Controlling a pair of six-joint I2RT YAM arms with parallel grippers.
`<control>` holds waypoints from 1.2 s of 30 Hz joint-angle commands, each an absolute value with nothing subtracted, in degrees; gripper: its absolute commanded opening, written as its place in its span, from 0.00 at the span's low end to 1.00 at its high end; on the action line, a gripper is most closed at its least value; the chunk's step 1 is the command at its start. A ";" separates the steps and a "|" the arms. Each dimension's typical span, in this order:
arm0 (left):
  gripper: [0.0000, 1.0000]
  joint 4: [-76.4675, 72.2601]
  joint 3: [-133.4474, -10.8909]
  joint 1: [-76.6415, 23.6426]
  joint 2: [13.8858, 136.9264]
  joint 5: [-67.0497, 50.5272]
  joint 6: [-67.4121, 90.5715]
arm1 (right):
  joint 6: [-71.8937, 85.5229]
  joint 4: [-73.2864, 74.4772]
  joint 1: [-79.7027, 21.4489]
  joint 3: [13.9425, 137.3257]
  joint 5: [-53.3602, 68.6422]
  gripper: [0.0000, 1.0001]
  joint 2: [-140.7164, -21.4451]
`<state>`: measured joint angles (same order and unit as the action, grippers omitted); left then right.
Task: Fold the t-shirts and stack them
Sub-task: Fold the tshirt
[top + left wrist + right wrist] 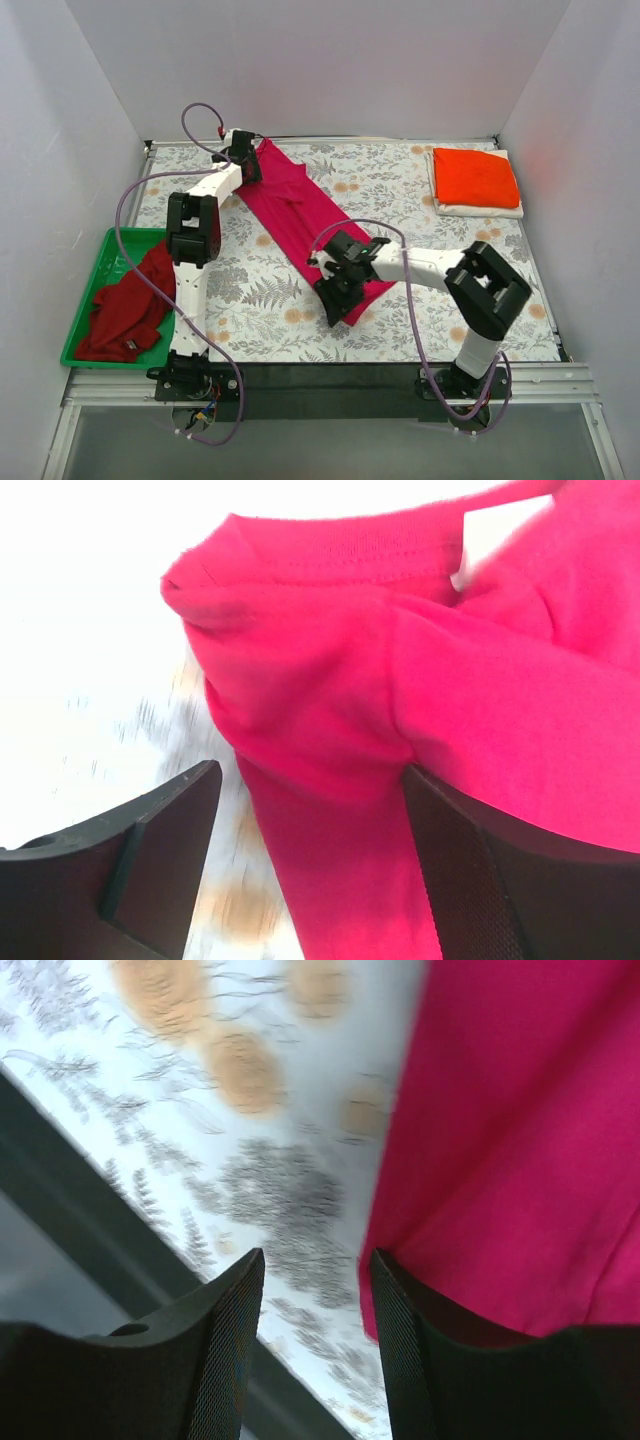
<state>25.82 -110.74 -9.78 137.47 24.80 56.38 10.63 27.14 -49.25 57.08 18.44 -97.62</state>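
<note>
Lying across the table: the pink shirt [300,215], folded into a long narrow strip, runs slantwise over the flowered table [250,300] from the far left corner toward the near middle.
Far end of the strip: the left gripper [250,160] is down on this end, close to the table's back edge.
Left jaws: wide apart. The wrist view shows a bunched, hemmed fold of the pink shirt between the fingers [480,880]. The fold presses against one finger, and bare table shows between the cloth and the other, so nothing is pinched.
Near end of the strip: the right gripper [335,292] is at this end, its arm reaching in from the right.
Right jaws: partly apart, narrower than the left pair. The wrist view shows patterned table through the gap, and the shirt's edge meets the inner side of one finger [430,1370]. No cloth is clamped between them.
Far right corner: the orange shirt [475,177], folded square, lies on top of the folded white shirt [480,209], whose edge shows beneath it.
Left side: a green tray [125,250] sits on the table, and the dark red shirt [125,305] lies crumpled and unfolded in it.
</note>
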 commanded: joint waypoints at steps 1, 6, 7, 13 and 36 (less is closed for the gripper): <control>0.69 24.70 -116.00 -8.00 143.69 27.86 49.23 | 7.83 38.31 -56.58 63.94 27.68 0.46 -104.57; 0.75 24.26 -120.23 -7.91 146.17 26.81 48.95 | 6.06 42.36 -59.94 73.12 24.09 0.46 -108.55; 0.76 24.17 -119.63 -7.91 145.03 26.20 49.65 | 5.89 43.06 -59.85 73.91 21.47 0.46 -107.94; 0.80 20.66 -107.26 -8.26 130.19 19.87 54.48 | 5.71 45.00 -54.17 76.21 13.99 0.47 -100.47; 0.75 27.78 -58.54 -55.95 82.70 17.13 64.15 | 11.16 28.66 -18.81 59.68 9.49 0.40 -92.20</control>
